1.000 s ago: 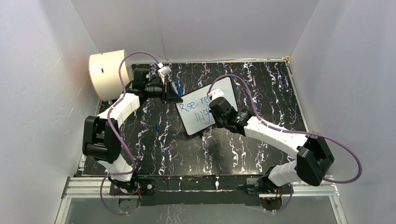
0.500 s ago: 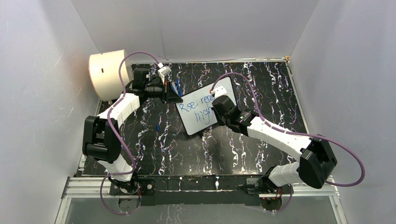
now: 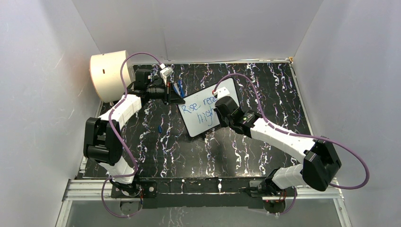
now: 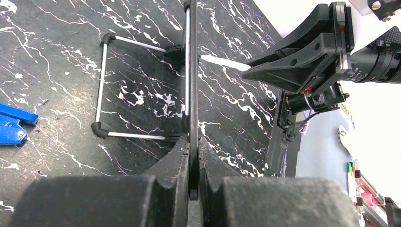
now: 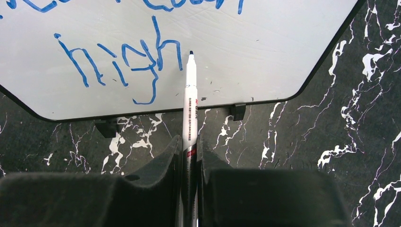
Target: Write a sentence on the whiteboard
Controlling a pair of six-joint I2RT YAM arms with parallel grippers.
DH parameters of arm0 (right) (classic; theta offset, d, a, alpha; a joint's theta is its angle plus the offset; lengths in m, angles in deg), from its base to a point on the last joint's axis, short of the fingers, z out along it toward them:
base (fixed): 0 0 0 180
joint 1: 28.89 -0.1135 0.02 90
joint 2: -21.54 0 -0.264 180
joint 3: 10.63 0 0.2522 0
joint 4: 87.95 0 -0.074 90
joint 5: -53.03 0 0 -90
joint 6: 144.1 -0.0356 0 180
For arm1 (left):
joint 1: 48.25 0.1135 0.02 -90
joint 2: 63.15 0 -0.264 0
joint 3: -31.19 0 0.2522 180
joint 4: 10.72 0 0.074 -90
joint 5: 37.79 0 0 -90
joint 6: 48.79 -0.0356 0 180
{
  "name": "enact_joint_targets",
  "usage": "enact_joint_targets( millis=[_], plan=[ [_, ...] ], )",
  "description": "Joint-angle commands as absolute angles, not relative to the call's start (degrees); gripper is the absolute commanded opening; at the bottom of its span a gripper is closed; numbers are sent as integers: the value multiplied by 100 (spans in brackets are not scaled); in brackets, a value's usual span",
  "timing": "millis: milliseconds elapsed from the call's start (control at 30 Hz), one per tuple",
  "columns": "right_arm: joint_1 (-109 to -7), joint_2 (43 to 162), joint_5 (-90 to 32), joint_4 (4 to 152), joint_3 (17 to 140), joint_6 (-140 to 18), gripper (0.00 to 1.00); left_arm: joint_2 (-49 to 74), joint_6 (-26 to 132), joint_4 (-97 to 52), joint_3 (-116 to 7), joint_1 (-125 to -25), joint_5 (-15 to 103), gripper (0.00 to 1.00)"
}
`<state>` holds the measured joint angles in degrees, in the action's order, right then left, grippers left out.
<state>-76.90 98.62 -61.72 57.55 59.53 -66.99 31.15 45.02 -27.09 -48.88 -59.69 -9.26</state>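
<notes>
The whiteboard stands tilted on its wire stand at the table's middle. Blue lettering reads "Rise rea" and "high"; the rest is hidden by my right arm. My left gripper is shut on the board's upper left edge, which shows edge-on in the left wrist view between the jaws of the left gripper. My right gripper is shut on a white marker pen. Its tip is at the board, just right of the word "high".
A cream drum stands at the back left. A small blue object lies on the black marbled table left of the board, also in the left wrist view. The stand's rods lie behind the board. White walls enclose the table.
My right gripper with the marker has shifted a little to the right along the lower line, then held still. The left arm and the board have not moved.
</notes>
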Motion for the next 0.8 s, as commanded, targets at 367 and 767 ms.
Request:
enact_joint_targets(
  millis=[367,767],
  plan=[
    [-7575,10054,-6021,5948,6017,-6618,0,3073,4376,-2984,-4968,-6096,-1006,0],
    [-7456,10021,-6193,5917,6012,-6626,0,3094,4374,-3004,-4975,-6099,-1010,0]
  ],
)
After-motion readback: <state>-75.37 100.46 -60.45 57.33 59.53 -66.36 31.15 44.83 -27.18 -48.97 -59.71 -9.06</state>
